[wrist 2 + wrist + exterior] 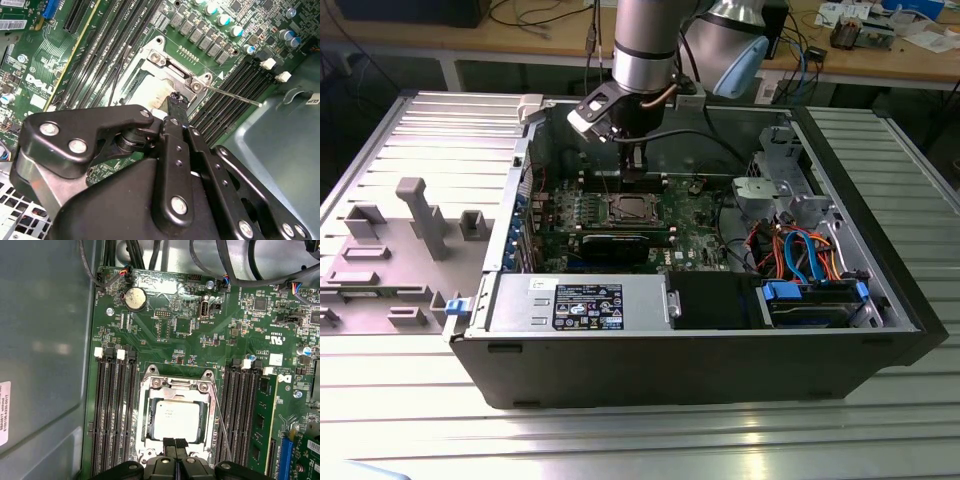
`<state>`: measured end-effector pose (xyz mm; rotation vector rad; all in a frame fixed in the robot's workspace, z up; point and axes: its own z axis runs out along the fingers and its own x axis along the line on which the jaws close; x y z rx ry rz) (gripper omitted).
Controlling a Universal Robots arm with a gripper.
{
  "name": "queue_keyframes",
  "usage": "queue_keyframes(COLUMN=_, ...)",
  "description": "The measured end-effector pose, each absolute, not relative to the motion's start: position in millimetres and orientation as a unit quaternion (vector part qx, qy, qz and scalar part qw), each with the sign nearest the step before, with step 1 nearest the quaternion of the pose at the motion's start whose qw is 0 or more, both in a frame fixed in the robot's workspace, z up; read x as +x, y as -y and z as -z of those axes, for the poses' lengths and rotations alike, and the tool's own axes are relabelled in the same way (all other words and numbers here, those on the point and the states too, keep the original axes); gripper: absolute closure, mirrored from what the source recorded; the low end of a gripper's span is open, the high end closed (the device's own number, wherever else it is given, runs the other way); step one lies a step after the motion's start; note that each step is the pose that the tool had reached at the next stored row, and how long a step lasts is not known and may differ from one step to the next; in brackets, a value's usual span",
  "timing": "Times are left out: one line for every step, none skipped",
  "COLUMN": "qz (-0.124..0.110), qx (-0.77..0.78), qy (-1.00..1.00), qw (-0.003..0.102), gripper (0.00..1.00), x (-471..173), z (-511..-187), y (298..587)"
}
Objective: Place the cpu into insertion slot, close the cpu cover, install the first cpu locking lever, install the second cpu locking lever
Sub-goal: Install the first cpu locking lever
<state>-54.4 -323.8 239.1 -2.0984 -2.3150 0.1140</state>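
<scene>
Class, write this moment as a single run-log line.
chip: seated in socket | cover: down around chip | gripper: shut, tip at cover's edge

Gripper (636, 166) inside open computer case (700, 350), near cpu (626, 209) seated in insertion slot (609, 211)

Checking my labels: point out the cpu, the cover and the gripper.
cpu (177, 421): first wrist view, middle of its face.
cover (147, 415): first wrist view, frame side rail.
gripper (175, 444): first wrist view, between fingertips.
</scene>
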Motion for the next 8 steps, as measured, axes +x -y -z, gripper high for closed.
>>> queue_keyframes(qz=-0.036, qx=-0.67, qy=0.742, qw=0.007, gripper=0.89, x=-54.4, z=-239.1, y=323.8)
queue_keyframes(qz=-0.036, qx=-0.669, qy=0.742, qw=0.007, gripper=0.89, x=-54.4, z=-239.1, y=323.8)
queue_keyframes(qz=-0.037, qx=-0.668, qy=0.743, qw=0.007, gripper=0.89, x=-54.4, z=-239.1, y=323.8)
queue_keyframes(qz=-0.037, qx=-0.667, qy=0.744, qw=0.007, gripper=0.89, x=-54.4, z=-239.1, y=323.8)
queue_keyframes(qz=-0.037, qx=-0.667, qy=0.745, qw=0.007, gripper=0.89, x=-54.4, z=-239.1, y=323.8)
queue_keyframes(qz=-0.037, qx=-0.665, qy=0.746, qw=0.007, gripper=0.89, x=-54.4, z=-239.1, y=323.8)
queue_keyframes(qz=-0.037, qx=-0.665, qy=0.746, qw=0.007, gripper=0.89, x=-54.4, z=-239.1, y=323.8)
queue_keyframes(qz=-0.037, qx=-0.664, qy=0.747, qw=0.007, gripper=0.89, x=-54.4, z=-239.1, y=323.8)
